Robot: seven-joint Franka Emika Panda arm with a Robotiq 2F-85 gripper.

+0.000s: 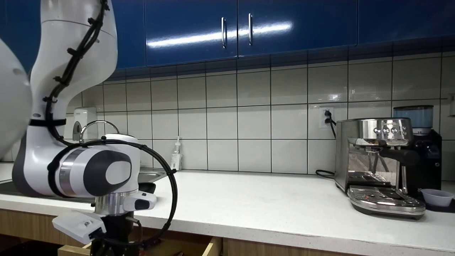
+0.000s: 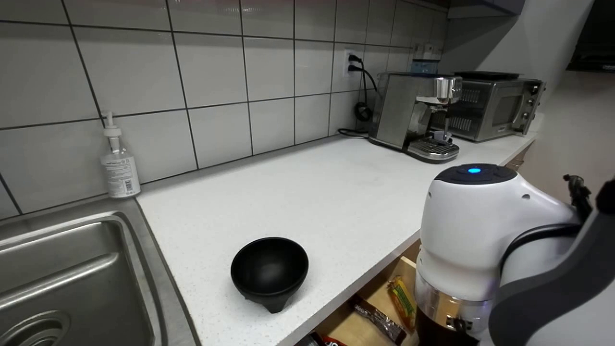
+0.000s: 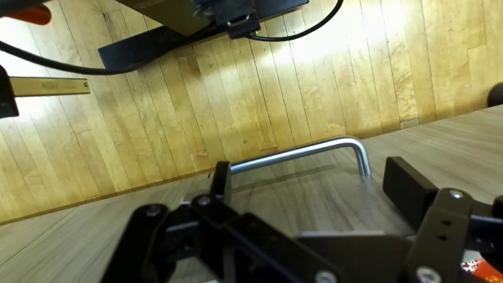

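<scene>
Counter edge [image 1: 284, 236], open drawer [image 1: 212, 245], spread claw [image 3: 313, 184] near handle [image 3: 290, 155]

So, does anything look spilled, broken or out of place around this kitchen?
Nothing looks clearly broken. The drawer beneath the counter stands open, its wrapped bars lying loose at different angles, while the blue cabinets are shut. The wrist view shows a yellow speck on the wooden floor, too small to identify.

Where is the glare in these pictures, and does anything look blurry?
In an exterior view, a white streak crosses the blue cabinets; in an exterior view, the black bowl shows a faint sheen; in the wrist view, glare whitens patches of wooden floor, the metal handle shines, and the gripper looks soft in its nearest parts.
</scene>
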